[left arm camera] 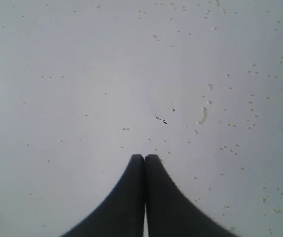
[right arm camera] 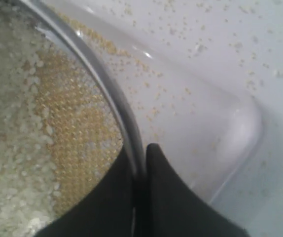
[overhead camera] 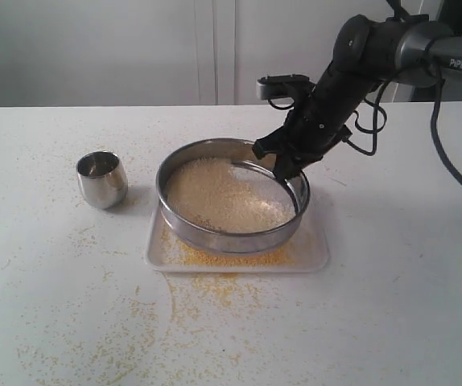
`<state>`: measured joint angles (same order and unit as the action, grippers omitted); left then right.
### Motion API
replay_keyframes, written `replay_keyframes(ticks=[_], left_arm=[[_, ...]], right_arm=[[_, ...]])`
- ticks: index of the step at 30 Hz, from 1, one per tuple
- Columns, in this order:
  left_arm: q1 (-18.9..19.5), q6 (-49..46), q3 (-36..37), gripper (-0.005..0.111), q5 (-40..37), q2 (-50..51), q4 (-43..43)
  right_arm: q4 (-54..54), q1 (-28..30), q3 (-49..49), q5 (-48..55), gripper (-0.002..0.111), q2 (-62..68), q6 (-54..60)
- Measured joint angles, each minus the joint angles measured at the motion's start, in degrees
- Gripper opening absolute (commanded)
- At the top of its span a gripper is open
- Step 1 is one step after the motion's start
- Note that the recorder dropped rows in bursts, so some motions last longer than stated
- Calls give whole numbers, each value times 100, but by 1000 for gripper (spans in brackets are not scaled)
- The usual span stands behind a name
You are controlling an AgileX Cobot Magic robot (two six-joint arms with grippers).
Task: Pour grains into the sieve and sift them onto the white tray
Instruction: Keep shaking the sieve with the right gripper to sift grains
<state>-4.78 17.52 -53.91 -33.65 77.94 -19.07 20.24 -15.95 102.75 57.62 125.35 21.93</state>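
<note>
My right fingers (right arm camera: 176,197) are pinched shut on the thin steel rim of the sieve (overhead camera: 231,233), one inside and one outside, on the side away from the steel cup (overhead camera: 102,178). The sieve sits over the white tray (overhead camera: 318,256) and covers most of it. The whitish grains (overhead camera: 223,197) are heaped on its mesh, and yellow fines lie on the tray beneath. My left fingers (left arm camera: 173,202) are closed on nothing, above tabletop (left arm camera: 57,74) dotted with stray grains.

My worry is the hold. A one-sided pinch on a smooth rim could slip, or let the sieve twist, if I shake hard. The tray is barely wider than the sieve, and yellow grains already litter the tabletop in front of it, so a wide swing would likely sift more past the low rim. Tilting too far could send the heap over the sieve's wall. A sideways drag might shove the tray along.
</note>
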Motion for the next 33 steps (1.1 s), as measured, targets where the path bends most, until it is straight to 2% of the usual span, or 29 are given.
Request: replay_keyframes(ticks=[2,6,7,8,9,10,12,14,16,18,21,23,25,28,32,33], left_arm=[[0,0,0,0,0,0,0],[0,0,0,0,0,0,0],[0,0,0,0,0,0,0],[0,0,0,0,0,0,0],[0,0,0,0,0,0,0],[0,0,0,0,0,0,0],[0,0,0,0,0,0,0],[0,0,0,0,0,0,0],[0,0,0,0,0,0,0],[0,0,0,0,0,0,0],[0,0,0,0,0,0,0],[0,0,0,0,0,0,0],[0,0,0,0,0,0,0],[0,0,0,0,0,0,0],[0,0,0,0,0,0,0],[0,0,0,0,0,0,0]], right_arm=[[26,0,-23,68,0,4,-546],[-155,12,-11,35,0,12,-94],[27,49,-36,56,0,12,-694],[232,49,-36,42,0,24,-721],[341,61,-8,-6,0,24,94],[282,61,-6,4,0,11,308],[416,61,-19,36,0,31,-425],[500,61,18,-18,0,71,189],[328,61,29,74,0,95,-417],[210,61,63,148,0,118,252],[79,61,41,355,0,132,-468],[-20,61,113,384,0,130,-9],[144,61,113,373,0,143,-771],[375,61,215,300,0,164,-32],[639,73,181,302,0,221,-578],[676,63,181,308,0,243,-305]])
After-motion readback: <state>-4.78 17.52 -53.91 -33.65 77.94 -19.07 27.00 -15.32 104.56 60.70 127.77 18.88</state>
